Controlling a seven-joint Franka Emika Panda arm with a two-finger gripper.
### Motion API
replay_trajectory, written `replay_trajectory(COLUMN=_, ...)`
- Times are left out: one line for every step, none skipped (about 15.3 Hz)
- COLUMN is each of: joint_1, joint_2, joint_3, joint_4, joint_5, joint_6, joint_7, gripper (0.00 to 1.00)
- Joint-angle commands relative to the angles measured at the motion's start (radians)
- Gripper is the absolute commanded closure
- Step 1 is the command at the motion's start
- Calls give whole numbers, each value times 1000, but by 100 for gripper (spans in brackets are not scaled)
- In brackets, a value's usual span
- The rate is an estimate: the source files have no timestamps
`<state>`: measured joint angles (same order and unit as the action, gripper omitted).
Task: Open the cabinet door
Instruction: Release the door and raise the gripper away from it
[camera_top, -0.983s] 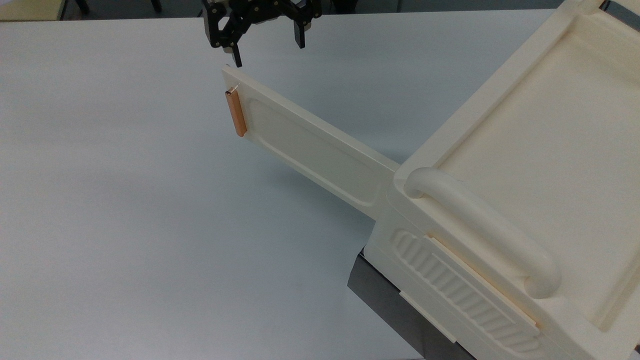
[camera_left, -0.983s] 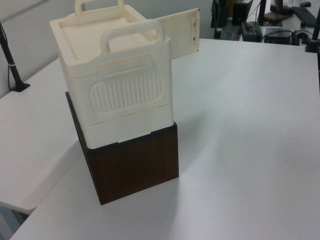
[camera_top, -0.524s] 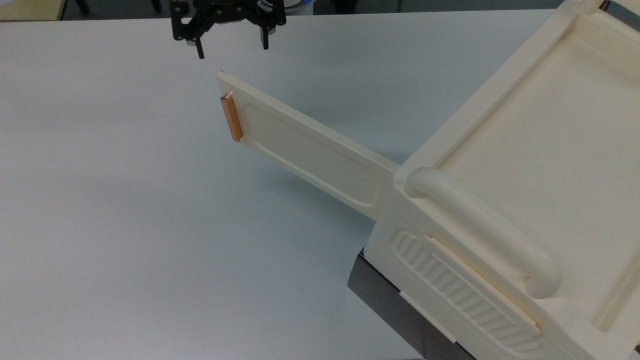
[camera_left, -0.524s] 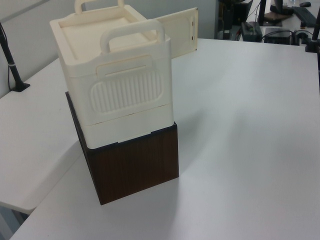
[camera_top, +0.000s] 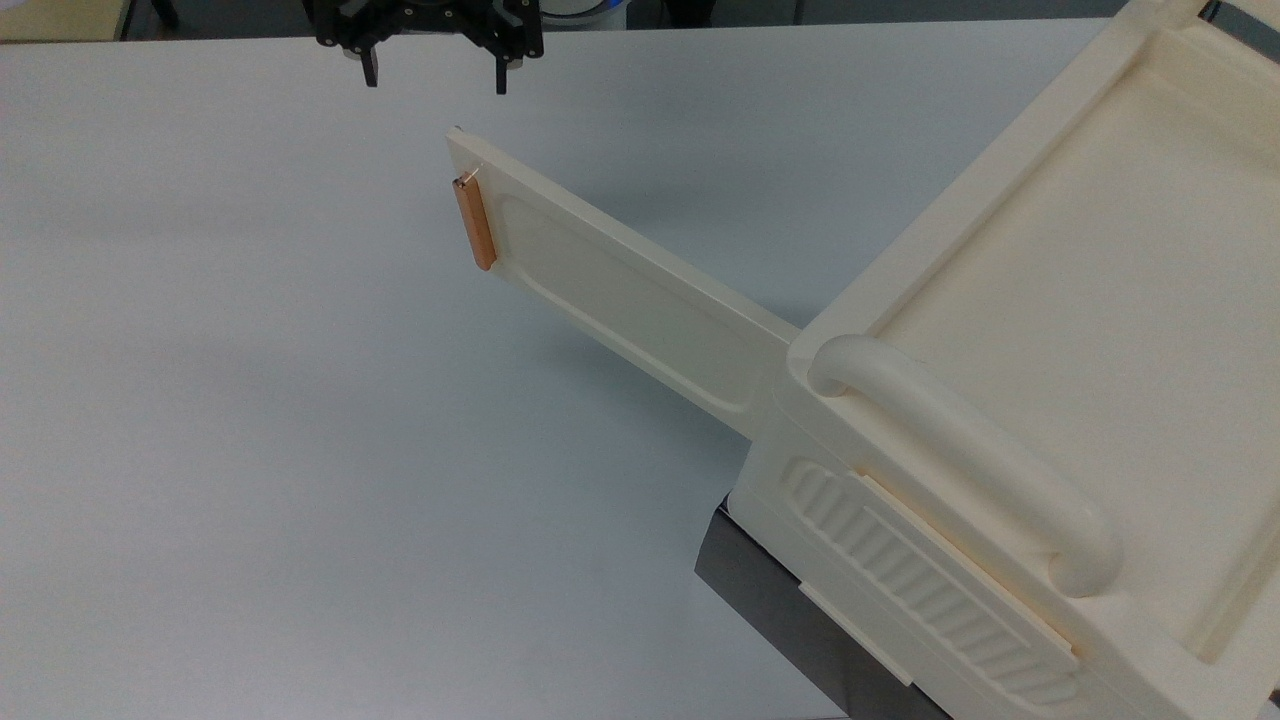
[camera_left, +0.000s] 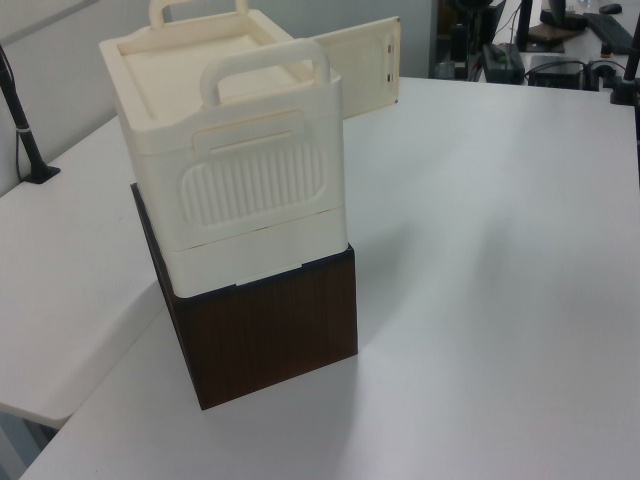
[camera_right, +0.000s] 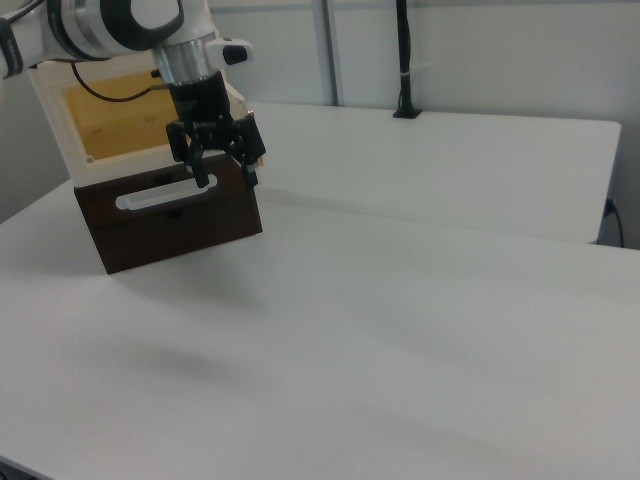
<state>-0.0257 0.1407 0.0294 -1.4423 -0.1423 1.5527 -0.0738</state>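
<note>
I see the long flat cream plastic cabinet door (camera_top: 620, 300) swung wide, its long axis running from frame centre toward the top view's upper left, copper-orange bar handle (camera_top: 474, 222) at that end. My black two-finger gripper (camera_top: 434, 75) hangs spread and empty at the top edge.

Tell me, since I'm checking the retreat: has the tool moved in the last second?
No. In the top view the open tool had already drawn away from the cabinet door toward the top view's upper left, clear of the copper handle.
</note>
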Motion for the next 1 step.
replay_trajectory(joint_1=0, joint_2=-29, joint_3=3, joint_4=-35, joint_5=-13, joint_6=-8, joint_7=20, gripper=0)
